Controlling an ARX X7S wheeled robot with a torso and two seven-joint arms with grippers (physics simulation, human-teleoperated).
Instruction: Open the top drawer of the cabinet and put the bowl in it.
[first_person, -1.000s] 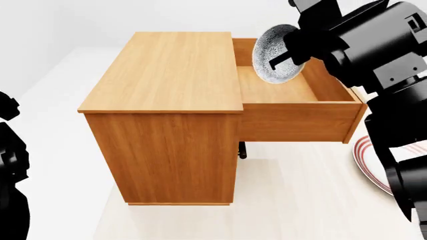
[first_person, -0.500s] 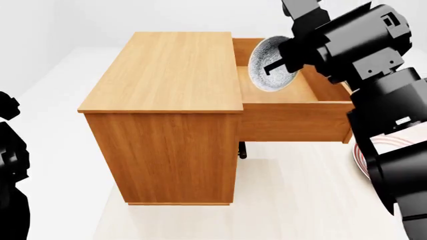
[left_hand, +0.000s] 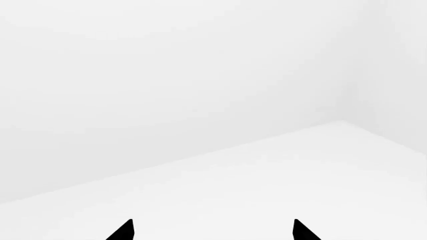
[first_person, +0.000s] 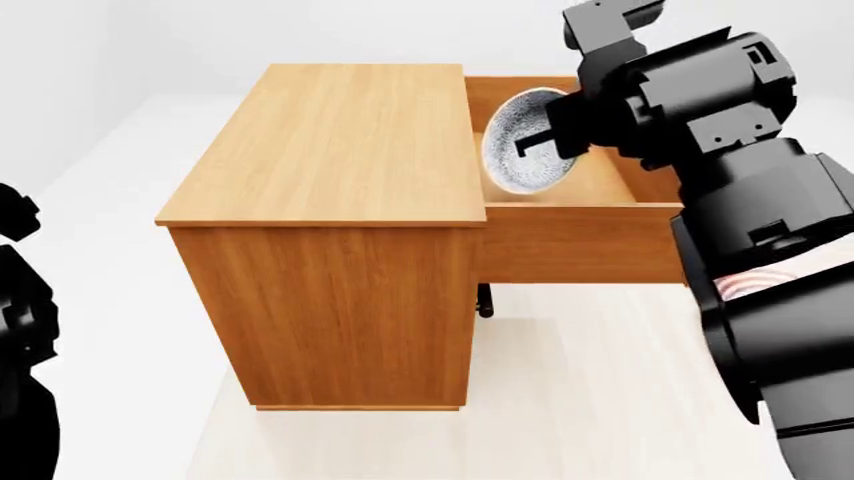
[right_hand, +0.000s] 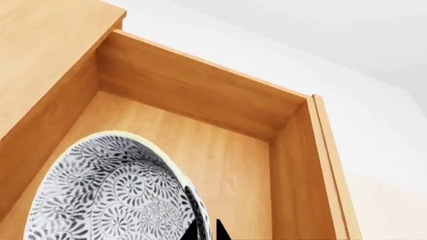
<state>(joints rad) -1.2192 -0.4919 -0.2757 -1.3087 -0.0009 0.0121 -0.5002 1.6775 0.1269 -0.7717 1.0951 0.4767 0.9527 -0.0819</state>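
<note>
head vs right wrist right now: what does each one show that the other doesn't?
Head view only: the whole cabinet from outside, with its top and side panels, the right arm reaching over the open top drawer, a striped plate edge behind that arm, and part of the left arm at the frame edge.

Right wrist view only: a close look at the drawer's inner walls, back corner and floor, and the swirl pattern on the bowl.

Both: the bowl, tilted on edge over the open drawer, held by the right gripper.
</note>
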